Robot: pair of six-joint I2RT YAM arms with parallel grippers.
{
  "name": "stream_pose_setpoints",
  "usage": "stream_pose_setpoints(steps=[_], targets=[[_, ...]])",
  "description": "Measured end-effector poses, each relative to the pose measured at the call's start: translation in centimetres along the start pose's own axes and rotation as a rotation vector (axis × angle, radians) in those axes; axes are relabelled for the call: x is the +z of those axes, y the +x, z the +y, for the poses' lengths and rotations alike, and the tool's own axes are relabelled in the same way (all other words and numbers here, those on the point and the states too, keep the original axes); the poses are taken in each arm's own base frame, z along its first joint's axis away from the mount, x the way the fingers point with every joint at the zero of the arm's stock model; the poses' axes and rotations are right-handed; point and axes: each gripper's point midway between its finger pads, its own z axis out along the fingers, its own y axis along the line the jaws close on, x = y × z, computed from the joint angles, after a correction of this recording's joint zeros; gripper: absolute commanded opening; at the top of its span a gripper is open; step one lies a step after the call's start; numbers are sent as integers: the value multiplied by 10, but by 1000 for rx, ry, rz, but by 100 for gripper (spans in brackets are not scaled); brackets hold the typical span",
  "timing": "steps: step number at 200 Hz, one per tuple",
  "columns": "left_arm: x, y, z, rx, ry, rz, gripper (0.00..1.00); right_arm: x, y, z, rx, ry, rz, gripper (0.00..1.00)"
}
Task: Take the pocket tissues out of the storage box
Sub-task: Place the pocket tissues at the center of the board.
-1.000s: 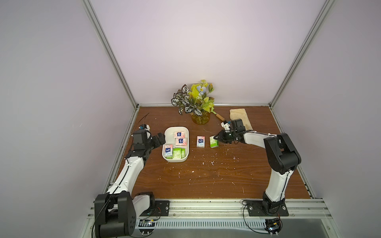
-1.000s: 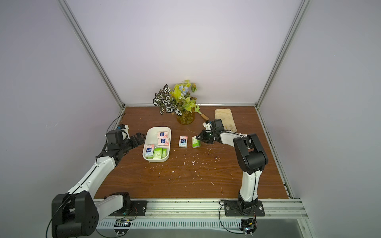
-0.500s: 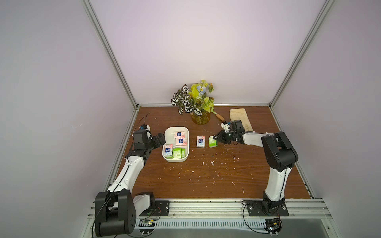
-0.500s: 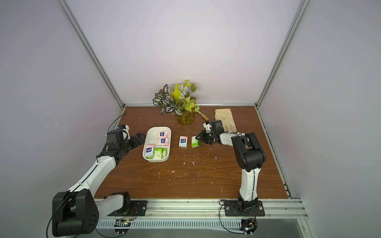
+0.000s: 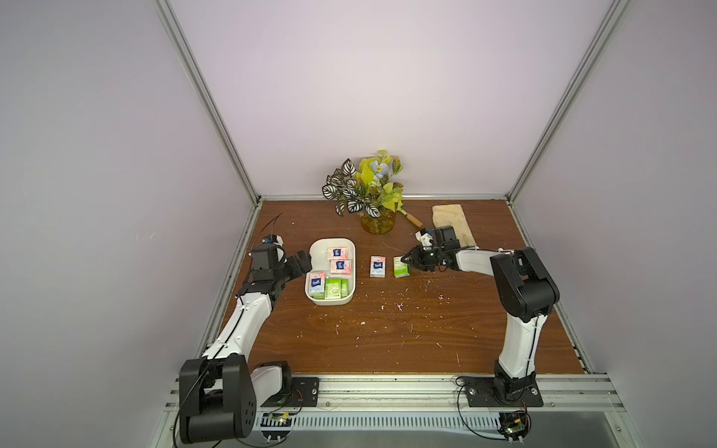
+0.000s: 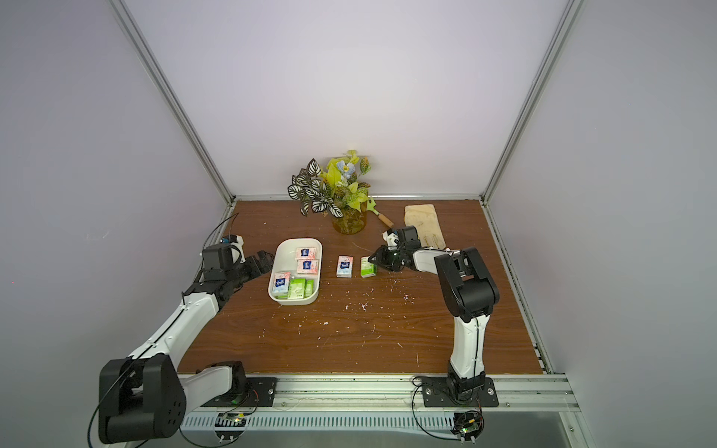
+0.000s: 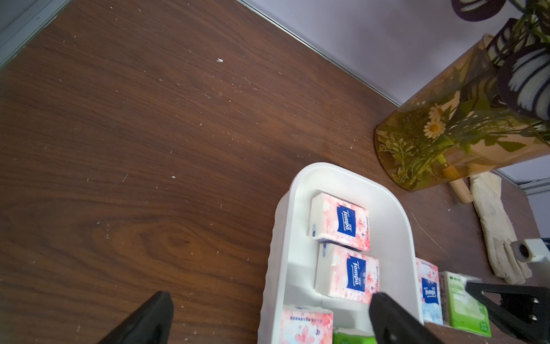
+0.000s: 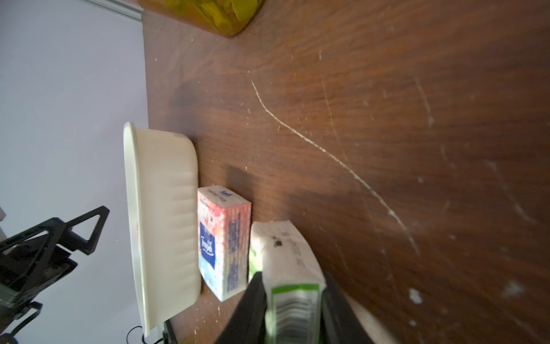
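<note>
Right elbow point(image 5: 523, 287) drawn slightly inward, green packet point(image 8: 285, 247) flanked by right hand point(image 8: 293, 286) (grip unclear), left hand point(image 7: 269, 297) apart

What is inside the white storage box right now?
The storage box holds three pink packets and at least two green packets. Whatever lies beneath them is covered.

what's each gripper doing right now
left gripper: open, empty
right gripper: jaws flank the green packet; whether gripped cannot be told

High front views; close wrist views (storage box point(image 7: 279, 238) shared)
</note>
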Motion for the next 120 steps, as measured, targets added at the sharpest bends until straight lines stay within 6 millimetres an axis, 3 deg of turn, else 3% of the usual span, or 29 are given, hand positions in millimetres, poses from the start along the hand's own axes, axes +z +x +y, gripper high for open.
stream_pose_setpoints(steps=[79,120], targets=[[0,0,0,2,0,0,99,-1,-4,-7,-36,62,0,49],[0,0,0,3,0,0,99,-12,-6,-12,-58,138,-18,52]])
